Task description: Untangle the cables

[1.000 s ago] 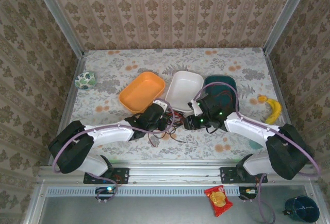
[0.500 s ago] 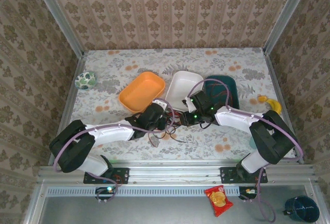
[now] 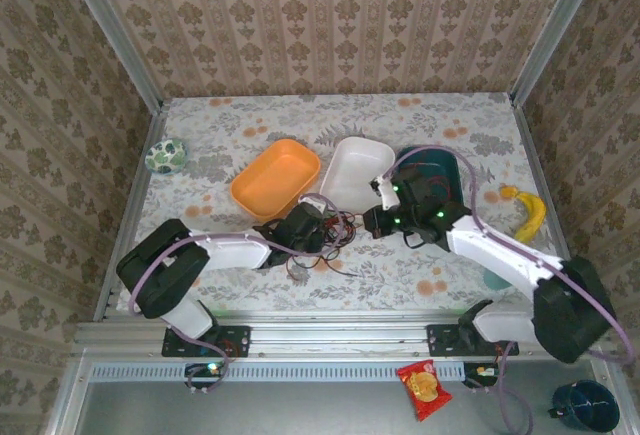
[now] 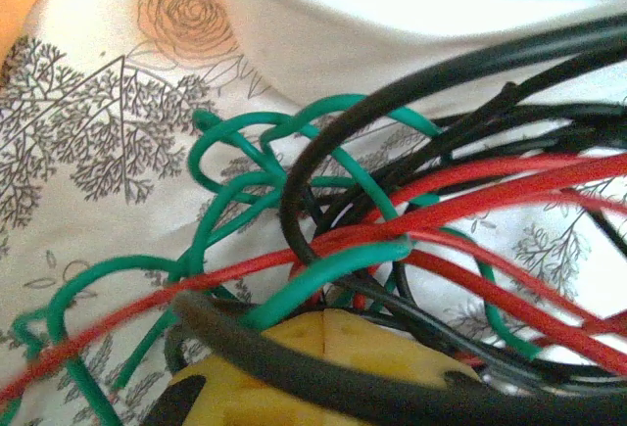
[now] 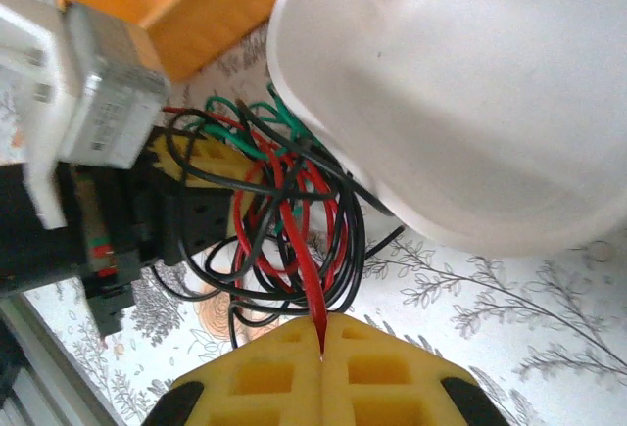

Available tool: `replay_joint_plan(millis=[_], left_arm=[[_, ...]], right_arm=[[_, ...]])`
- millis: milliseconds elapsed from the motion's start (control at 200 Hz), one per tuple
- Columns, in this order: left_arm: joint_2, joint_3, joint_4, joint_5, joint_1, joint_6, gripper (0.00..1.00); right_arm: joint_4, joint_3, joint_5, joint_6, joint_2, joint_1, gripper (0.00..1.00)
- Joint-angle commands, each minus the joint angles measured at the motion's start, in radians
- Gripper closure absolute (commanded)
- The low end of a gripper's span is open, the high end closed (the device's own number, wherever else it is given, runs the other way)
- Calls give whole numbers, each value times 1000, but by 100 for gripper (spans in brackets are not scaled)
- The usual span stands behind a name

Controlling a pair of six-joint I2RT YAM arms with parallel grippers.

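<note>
Two sets of jaws are clamped on the cables (image 3: 335, 232) beside the white tray (image 3: 355, 170) on the table (image 3: 250, 125), the right jaws pinching a red cable (image 5: 305, 271), the left jaws gripping the tangle.

Top external: bright, even overhead light; faint soft shadows on worktop (image 3: 420, 125); sharp edge to edge. Left wrist: white tray (image 4: 411, 5) blown out at 12 o'clock; cables (image 4: 470, 201) soft, black one at 6 o'clock badly blurred. Right wrist: well lit, tray nearly washed out at 2 o'clock.
</note>
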Motion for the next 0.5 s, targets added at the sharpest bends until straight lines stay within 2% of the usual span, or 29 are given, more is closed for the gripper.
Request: replay_joint_plan(millis=[0,290,495], left_arm=[[43,6,-38,-15,12,-25,100],[34,-3,-56,-16,11,-27,100],[20,-17,-59,-21,12,-34,100]], right_arm=[[-81,-11,106,8,-100,-42,100],[-94,37,442,56,-324,-120,100],[-102,106,603,39,-406,-159,100]])
